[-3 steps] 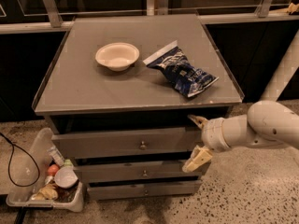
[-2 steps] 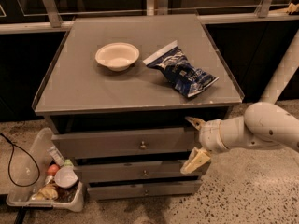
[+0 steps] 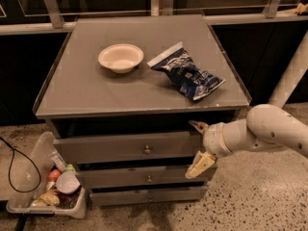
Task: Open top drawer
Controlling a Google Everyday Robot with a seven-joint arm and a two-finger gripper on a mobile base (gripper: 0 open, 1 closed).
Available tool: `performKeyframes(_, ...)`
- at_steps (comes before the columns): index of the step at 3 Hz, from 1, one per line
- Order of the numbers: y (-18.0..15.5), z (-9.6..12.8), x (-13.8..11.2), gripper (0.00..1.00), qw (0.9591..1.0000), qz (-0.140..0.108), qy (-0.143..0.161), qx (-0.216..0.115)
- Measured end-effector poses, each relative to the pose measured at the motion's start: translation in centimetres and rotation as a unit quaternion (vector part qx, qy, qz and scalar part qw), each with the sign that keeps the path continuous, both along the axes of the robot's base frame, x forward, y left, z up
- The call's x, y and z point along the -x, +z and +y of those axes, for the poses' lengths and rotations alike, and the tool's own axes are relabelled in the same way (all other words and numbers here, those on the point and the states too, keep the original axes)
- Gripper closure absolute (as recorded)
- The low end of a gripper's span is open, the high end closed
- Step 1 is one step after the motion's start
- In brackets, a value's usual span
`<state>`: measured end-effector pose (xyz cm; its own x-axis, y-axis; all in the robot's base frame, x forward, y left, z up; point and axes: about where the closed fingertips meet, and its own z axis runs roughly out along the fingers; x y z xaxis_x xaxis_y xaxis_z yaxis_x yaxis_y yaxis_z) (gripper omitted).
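Note:
The top drawer (image 3: 115, 148) is the widest grey front under the cabinet top, with a small round metal knob (image 3: 147, 150) at its centre. It looks shut or barely ajar. My gripper (image 3: 198, 144) is at the drawer's right end, to the right of the knob. Its two yellowish fingers are spread apart, one above (image 3: 197, 126) and one below (image 3: 199, 164), empty. The white arm (image 3: 269, 131) comes in from the right.
Two narrower drawer fronts (image 3: 144, 178) sit below. On the cabinet top (image 3: 77, 85) are a white bowl (image 3: 121, 57) and a blue snack bag (image 3: 187, 73). A clear bin (image 3: 45, 186) of small items stands on the floor at left, beside a black cable (image 3: 12, 170).
The gripper and arm have moved a little to the left, closer along the top drawer's front. The drawers, bowl and bag have not moved.

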<state>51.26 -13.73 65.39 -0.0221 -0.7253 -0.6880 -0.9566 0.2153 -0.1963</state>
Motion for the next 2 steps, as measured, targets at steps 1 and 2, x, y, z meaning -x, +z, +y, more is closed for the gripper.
performKeyframes(1, -0.88, 0.13, -0.17, 0.00, 1.0000, 0.007, 0.002, 0.005)
performKeyframes(2, -0.89, 0.13, -0.17, 0.19, 1.0000, 0.007, 0.002, 0.005)
